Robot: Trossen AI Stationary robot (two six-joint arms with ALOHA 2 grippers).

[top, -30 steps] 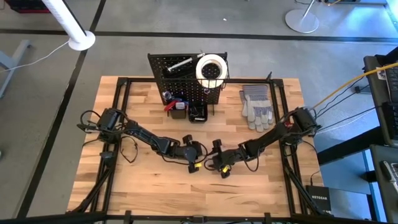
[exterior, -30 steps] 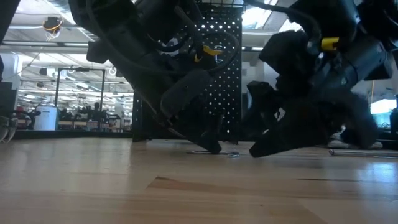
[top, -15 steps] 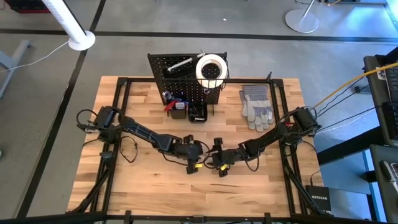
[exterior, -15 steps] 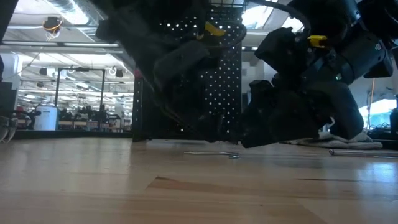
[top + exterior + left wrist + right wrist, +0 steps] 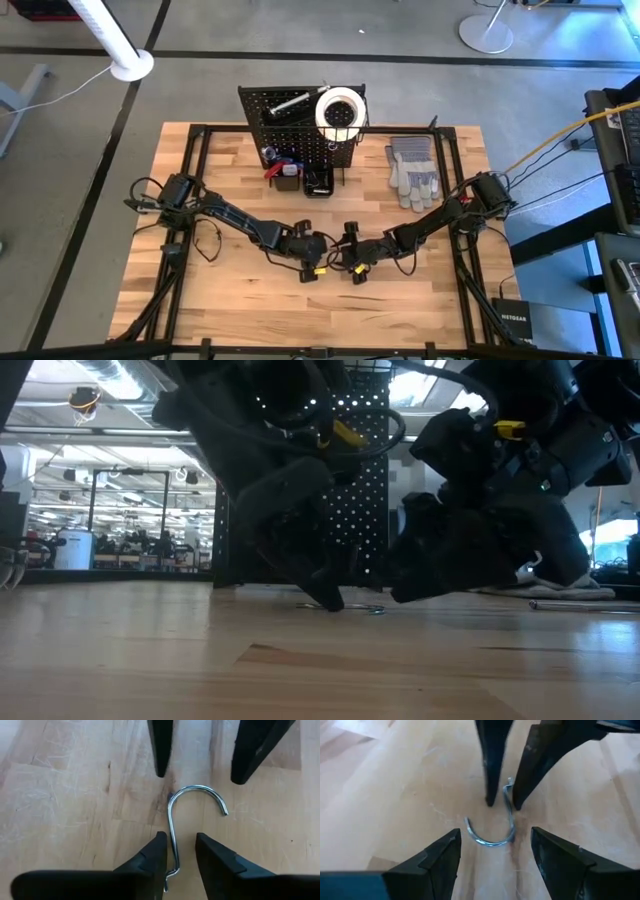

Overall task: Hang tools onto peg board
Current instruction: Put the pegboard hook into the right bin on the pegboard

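**Both grippers converge on a loose hook at table centre**

Wooden table (image 5: 250,300), light butcher-block, carries the whole scene. Nearest the front edge, a silver metal hook (image 5: 186,815) lies flat on the boards, its curved end pointing toward the right arm. The left gripper (image 5: 176,851) straddles the straight shank with fingers parted narrowly, not clamped; the shank runs free between them. Judged cause: it is lining up for a pinch on the shank. Facing it, the right gripper (image 5: 492,855) stands wide open around the hook's curve, holding nothing, likely placed to steady or receive the piece.

Farther back, the peg board (image 5: 265,125) stands upright, with a white tape roll (image 5: 340,110) and a silver tool (image 5: 288,102) on it and red-handled items (image 5: 280,168) at its foot. Grey work gloves (image 5: 412,172) lie beside the board, right side. The hook is well apart from the board, not yet hung.
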